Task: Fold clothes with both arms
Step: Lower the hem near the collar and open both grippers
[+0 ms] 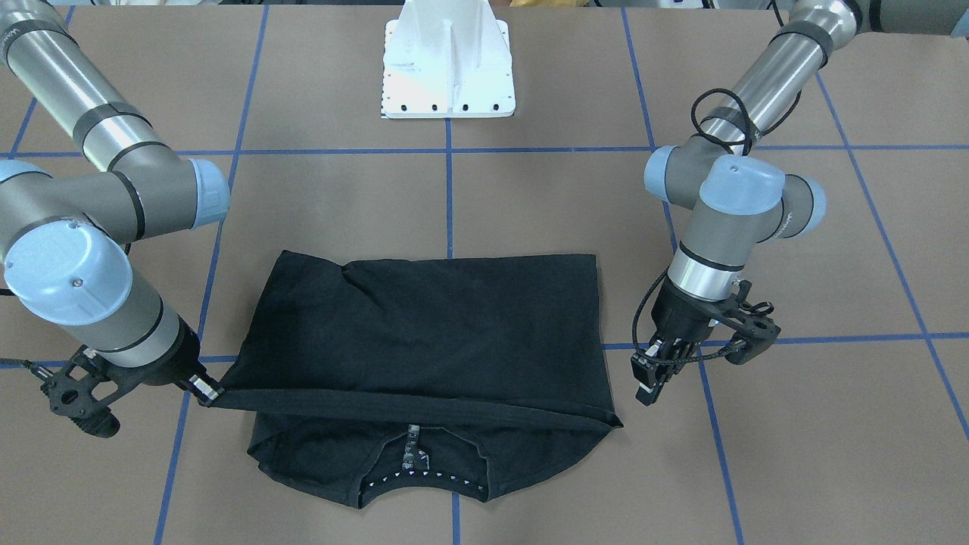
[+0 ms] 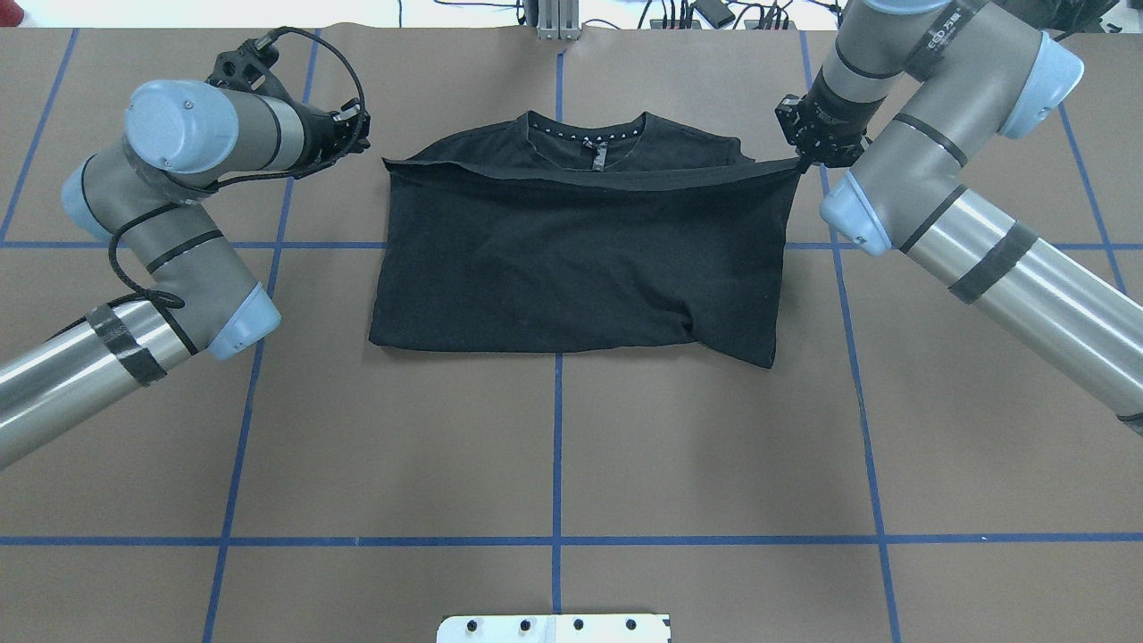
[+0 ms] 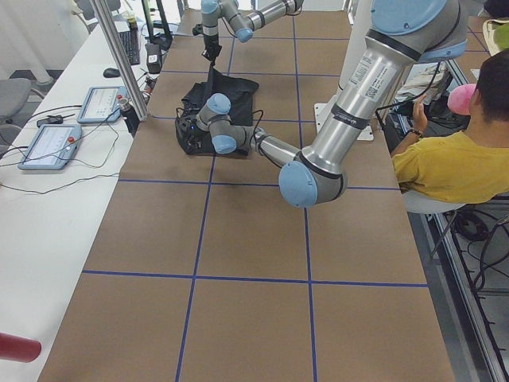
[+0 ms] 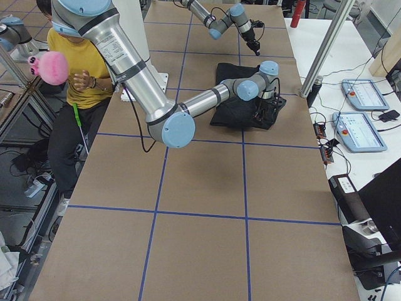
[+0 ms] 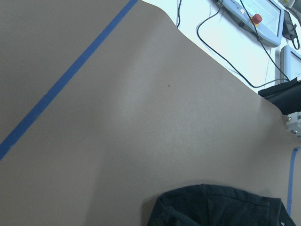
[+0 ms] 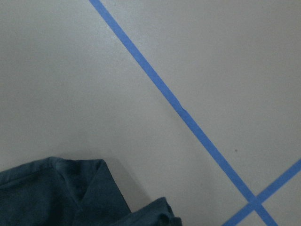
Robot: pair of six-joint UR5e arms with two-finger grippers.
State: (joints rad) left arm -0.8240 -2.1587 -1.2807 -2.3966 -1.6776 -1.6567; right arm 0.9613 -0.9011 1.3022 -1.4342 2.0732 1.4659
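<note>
A: One shirt [image 1: 424, 325] to fold. Where do we find it?

B: We find it flat on the table [image 1: 530, 212], between the right gripper [image 1: 207, 392] and the left gripper [image 1: 649, 382], astride the centre tape line [image 1: 450, 197]. It is doubled over: we see the hem [image 1: 416, 407] lying across the chest, just short of the collar [image 1: 424, 475]. The collar shows on the side away from the robot. Only black cloth faces up.

A: What do we make of the right gripper?

B: We see its jaws closed on the hem's corner on that side. The corner is drawn out to a point, past the layer beneath, and the hem runs taut from it.

A: And the left one?

B: We see it just beside the shirt's other edge, apart from the cloth, with its fingers pointing down at the table. Its jaws are nearly shut. The hem's corner near it rests on the shirt.

A: What else do we have?

B: We have a white stand [image 1: 448, 64] at the robot's edge of the table. In the side views we also see a person [image 3: 445, 163] in a yellow top, seated beside the table.
</note>
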